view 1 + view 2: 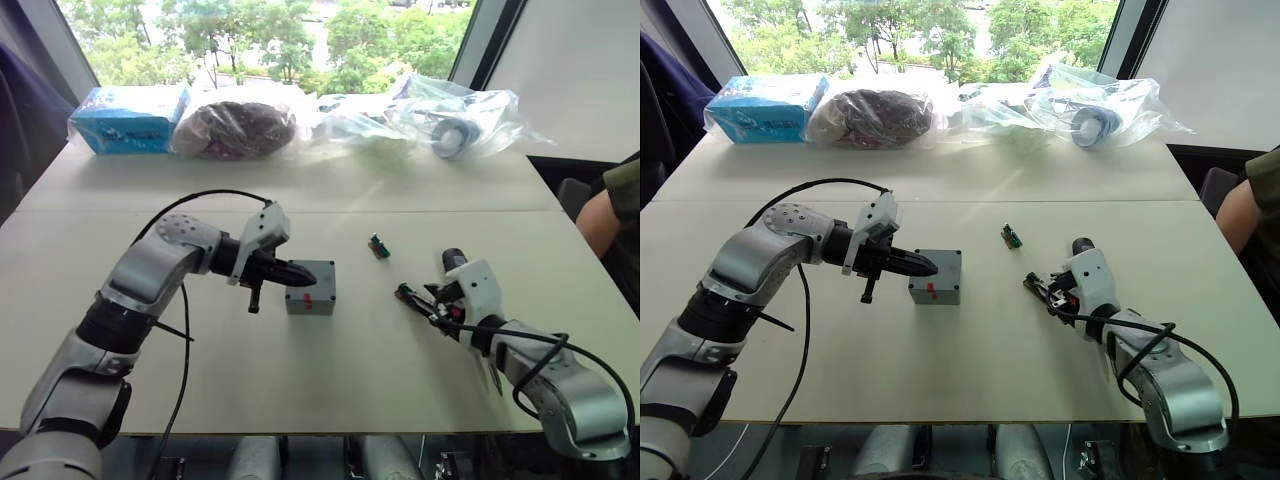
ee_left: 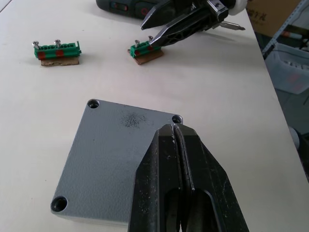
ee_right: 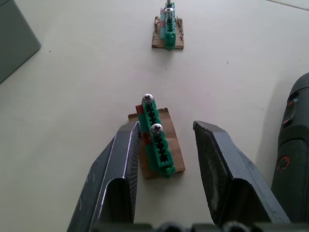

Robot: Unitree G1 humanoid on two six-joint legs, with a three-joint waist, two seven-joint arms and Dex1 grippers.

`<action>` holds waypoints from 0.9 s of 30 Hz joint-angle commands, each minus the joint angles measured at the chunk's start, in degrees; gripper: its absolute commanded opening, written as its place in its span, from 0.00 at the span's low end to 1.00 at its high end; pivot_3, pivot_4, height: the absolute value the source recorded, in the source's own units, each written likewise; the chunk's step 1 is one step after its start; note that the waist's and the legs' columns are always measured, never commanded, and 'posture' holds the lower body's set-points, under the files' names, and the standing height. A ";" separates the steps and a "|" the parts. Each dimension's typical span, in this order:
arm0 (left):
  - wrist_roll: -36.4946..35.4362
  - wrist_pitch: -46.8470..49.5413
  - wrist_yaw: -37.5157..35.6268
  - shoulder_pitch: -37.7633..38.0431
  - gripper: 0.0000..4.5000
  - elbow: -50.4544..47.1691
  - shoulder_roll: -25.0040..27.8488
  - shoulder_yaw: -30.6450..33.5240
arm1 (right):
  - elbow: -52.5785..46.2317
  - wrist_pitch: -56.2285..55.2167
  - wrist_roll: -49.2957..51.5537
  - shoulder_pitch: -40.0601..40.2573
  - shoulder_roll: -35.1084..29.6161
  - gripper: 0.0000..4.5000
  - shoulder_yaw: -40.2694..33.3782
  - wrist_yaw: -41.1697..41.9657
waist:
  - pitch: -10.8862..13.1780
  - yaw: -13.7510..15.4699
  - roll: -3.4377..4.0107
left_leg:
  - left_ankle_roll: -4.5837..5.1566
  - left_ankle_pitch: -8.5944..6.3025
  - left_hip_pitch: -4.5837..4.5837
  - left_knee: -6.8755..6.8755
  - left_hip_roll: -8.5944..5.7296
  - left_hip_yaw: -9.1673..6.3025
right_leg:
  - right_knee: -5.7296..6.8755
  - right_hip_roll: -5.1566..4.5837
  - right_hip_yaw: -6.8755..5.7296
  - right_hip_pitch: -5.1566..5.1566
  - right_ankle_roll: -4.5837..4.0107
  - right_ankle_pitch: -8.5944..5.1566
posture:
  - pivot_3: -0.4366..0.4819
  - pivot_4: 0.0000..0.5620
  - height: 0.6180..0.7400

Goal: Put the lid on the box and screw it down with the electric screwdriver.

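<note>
Grey lid (image 2: 116, 164) sits flush on the box (image 1: 311, 289); black screwdriver (image 3: 293, 159) lies apart.

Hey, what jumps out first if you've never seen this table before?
Mid-table sits the grey box with the lid already on it, the shut left gripper hovering at its left edge. To its right, the open right gripper straddles a small green screw holder, the electric screwdriver lying alongside.
</note>
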 commanded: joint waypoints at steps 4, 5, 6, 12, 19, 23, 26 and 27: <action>-0.34 -0.17 0.46 -0.05 0.00 -1.75 0.05 1.75 | -0.26 -1.96 -0.57 -0.12 0.24 0.01 0.51 0.01 | 0.00 -0.03 0.00 | 0.00 0.00 0.00 0.00 0.00 0.00 | 0.00 0.02 0.00 -0.01 0.00 0.00 | 0.48 0.27 1.00; -0.36 -0.12 0.51 -0.09 0.00 -1.71 0.05 1.79 | -0.28 -2.01 -0.52 -0.14 0.28 0.01 0.48 -0.03 | 0.00 -0.01 0.00 | 0.00 0.00 0.01 0.00 0.01 0.00 | 0.00 0.02 0.00 0.01 0.00 0.00 | 0.48 0.27 1.00; -0.34 -0.10 0.54 -0.11 0.00 -1.67 0.04 1.81 | -0.34 -2.09 -0.42 -0.16 0.36 0.01 0.42 -0.06 | 0.00 -0.01 0.00 | 0.00 0.00 0.01 0.01 0.01 0.00 | 0.00 0.02 0.00 0.01 0.00 0.00 | 0.48 0.27 1.00; -0.27 -0.23 0.75 0.02 0.00 -1.15 0.02 1.86 | -1.77 -1.64 0.30 0.12 0.38 0.01 -0.16 -0.09 | 0.00 -0.02 0.00 | 0.00 0.00 0.01 0.01 0.02 0.00 | 0.01 0.04 0.00 0.01 0.00 0.00 | 0.48 0.27 1.00; -0.30 -0.42 0.98 0.28 0.00 -0.16 -0.08 2.03 | -5.52 -0.54 3.48 -0.31 0.25 0.01 -2.67 0.78 | 0.00 -0.02 0.00 | 0.00 0.00 0.01 0.01 0.02 0.00 | 0.01 0.04 0.00 0.01 0.00 0.00 | 0.48 0.27 1.00; -0.40 -0.25 1.33 0.26 0.00 0.80 -0.23 2.51 | -7.63 0.85 5.71 -1.49 0.04 0.01 -4.06 1.03 | 0.00 -0.03 0.00 | 0.00 0.00 0.01 0.01 0.03 0.00 | 0.02 0.05 0.00 0.01 0.00 0.00 | 0.48 0.27 1.00; -0.38 -0.30 1.39 0.10 0.00 1.32 -0.26 2.76 | -8.10 1.39 6.29 -2.43 -0.26 0.01 -4.24 0.91 | 0.00 0.00 0.00 | 0.00 0.00 0.01 0.02 0.04 -0.01 | 0.02 0.05 0.00 0.01 0.00 0.00 | 0.48 0.27 1.00; -0.76 0.16 1.61 -0.40 0.00 2.25 0.07 3.96 | -8.67 1.52 7.36 -3.97 0.38 0.01 -3.88 0.95 | 0.00 0.01 0.00 | 0.00 0.00 0.01 0.02 0.04 0.00 | 0.02 0.05 0.00 0.01 0.00 0.00 | 0.48 0.27 1.00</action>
